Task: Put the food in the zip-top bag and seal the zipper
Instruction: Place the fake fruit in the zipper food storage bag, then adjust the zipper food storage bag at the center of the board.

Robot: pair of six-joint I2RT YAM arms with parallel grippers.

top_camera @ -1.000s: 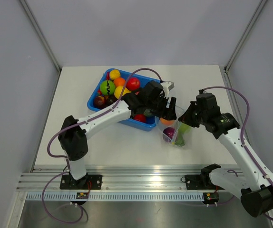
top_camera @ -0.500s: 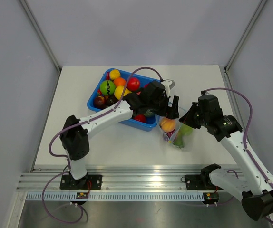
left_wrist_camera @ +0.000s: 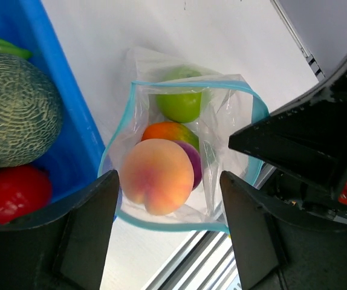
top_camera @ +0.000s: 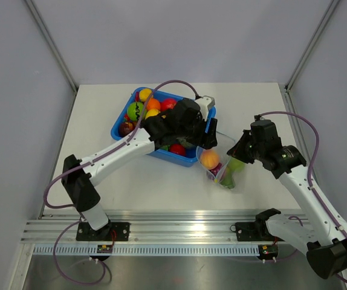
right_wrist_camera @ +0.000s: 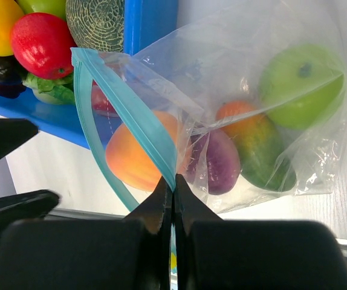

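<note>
Right claw [right_wrist_camera: 173, 181] pinches zip-top bag [right_wrist_camera: 240, 60] (mouth toward the bin [right_wrist_camera: 152, 24]).

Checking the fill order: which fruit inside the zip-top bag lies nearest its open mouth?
The peach, pale orange-pink, right at the mouth of the zip-top bag; the purple piece, the orange-green fruit and the green apple lie deeper.

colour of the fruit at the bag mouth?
Orange-yellow with a pink blush. The peach, topmost in the zip-top bag, shows best in the left wrist view.
</note>
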